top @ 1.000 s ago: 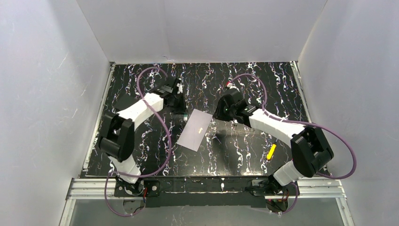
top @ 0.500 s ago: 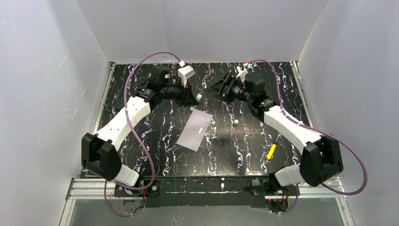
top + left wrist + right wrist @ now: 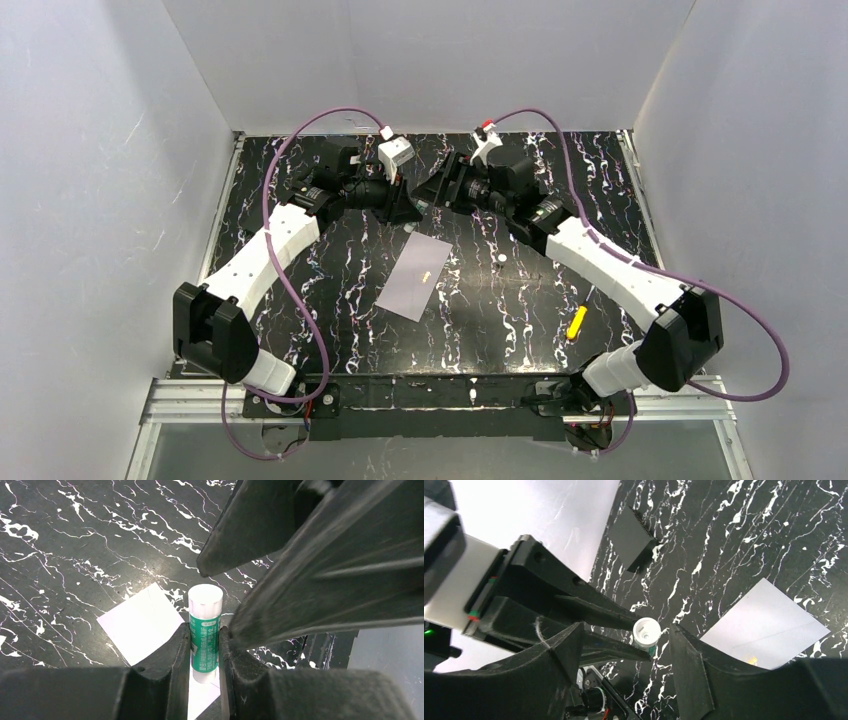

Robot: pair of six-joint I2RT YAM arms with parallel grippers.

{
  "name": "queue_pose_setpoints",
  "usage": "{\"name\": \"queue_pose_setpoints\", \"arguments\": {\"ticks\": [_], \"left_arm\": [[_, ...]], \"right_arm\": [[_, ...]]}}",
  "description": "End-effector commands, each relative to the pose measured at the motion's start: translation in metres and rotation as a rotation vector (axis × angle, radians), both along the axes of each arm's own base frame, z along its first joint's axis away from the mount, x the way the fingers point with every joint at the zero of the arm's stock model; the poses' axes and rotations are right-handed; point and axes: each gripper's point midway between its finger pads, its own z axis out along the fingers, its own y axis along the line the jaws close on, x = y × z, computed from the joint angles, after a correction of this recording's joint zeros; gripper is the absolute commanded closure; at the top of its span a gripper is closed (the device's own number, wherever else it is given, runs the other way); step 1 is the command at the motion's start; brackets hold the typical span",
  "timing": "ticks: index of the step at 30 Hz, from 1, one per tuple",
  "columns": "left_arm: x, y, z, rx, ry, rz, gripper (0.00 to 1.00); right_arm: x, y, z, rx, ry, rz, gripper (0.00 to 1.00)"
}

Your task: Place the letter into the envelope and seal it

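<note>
The pale lavender envelope [image 3: 412, 276] lies flat on the black marbled table, with a small tan mark on it; it also shows in the left wrist view [image 3: 140, 625] and the right wrist view [image 3: 764, 625]. The letter sheet is not in view. My left gripper [image 3: 410, 207] is shut on a green and white glue stick [image 3: 205, 630], held above the table behind the envelope. My right gripper [image 3: 430, 192] is open and faces it, its jaws on either side of the stick's white end [image 3: 645, 632] without touching.
A flat black piece [image 3: 634, 537] lies on the table by the left wall. A small yellow object [image 3: 577, 322] lies at the right front. White walls close in the table on three sides.
Both arms have lifted away from the envelope towards the back. In the last half second my right gripper moved left up to the glue stick held by my left gripper.
</note>
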Motion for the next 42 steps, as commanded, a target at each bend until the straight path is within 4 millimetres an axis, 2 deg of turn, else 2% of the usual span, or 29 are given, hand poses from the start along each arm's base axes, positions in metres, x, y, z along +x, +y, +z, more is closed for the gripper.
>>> {"name": "queue_pose_setpoints", "arguments": {"ticks": [1,3,6,9,12,16,18,21,23,27,31,34,37,40,42], "left_arm": [[-0.003,-0.001,0.022,-0.036,-0.029,-0.011,1.00],[-0.004,-0.002,0.024,-0.047,-0.029,-0.016,1.00],[-0.004,-0.003,0.025,-0.056,-0.026,-0.016,1.00],[-0.005,-0.004,0.028,-0.073,-0.024,-0.018,1.00],[-0.005,-0.003,0.030,-0.087,-0.018,-0.019,1.00],[-0.006,-0.001,0.036,-0.122,0.033,0.003,1.00],[-0.006,0.000,0.041,-0.143,0.053,0.002,1.00],[-0.004,0.002,0.042,-0.147,0.047,0.014,1.00],[-0.003,0.002,0.044,-0.152,0.035,0.017,1.00],[-0.001,0.002,0.043,-0.155,0.034,0.026,1.00],[-0.001,0.002,0.042,-0.152,0.037,0.027,1.00],[-0.003,0.003,0.041,-0.153,0.047,0.018,1.00],[-0.014,0.002,0.042,-0.169,0.082,-0.027,1.00],[-0.020,0.004,0.039,-0.165,0.110,-0.035,1.00],[-0.020,0.006,0.036,-0.158,0.103,-0.018,1.00]], "right_arm": [[0.012,0.002,0.008,-0.067,-0.060,-0.039,0.33],[0.012,0.003,0.005,-0.077,-0.048,-0.039,0.36],[0.010,0.007,0.001,-0.077,-0.032,-0.023,0.46],[0.007,0.009,0.000,-0.060,-0.021,-0.013,0.64],[0.005,0.008,0.008,-0.033,-0.031,-0.021,0.80],[-0.001,0.011,0.017,-0.001,-0.050,0.018,0.91],[-0.007,0.015,0.020,0.020,-0.065,0.061,0.89],[-0.010,0.016,0.015,0.019,-0.051,0.074,0.65],[-0.009,0.015,0.013,0.023,-0.043,0.064,0.58],[-0.007,0.016,0.011,0.025,-0.027,0.055,0.58],[-0.007,0.015,0.013,0.042,-0.025,0.044,0.79],[-0.006,0.013,0.020,0.062,-0.066,0.040,0.82],[-0.005,0.010,0.031,0.099,-0.138,0.063,0.73],[-0.004,0.005,0.032,0.108,-0.158,0.070,0.59],[-0.003,0.005,0.032,0.104,-0.148,0.068,0.55]]}}
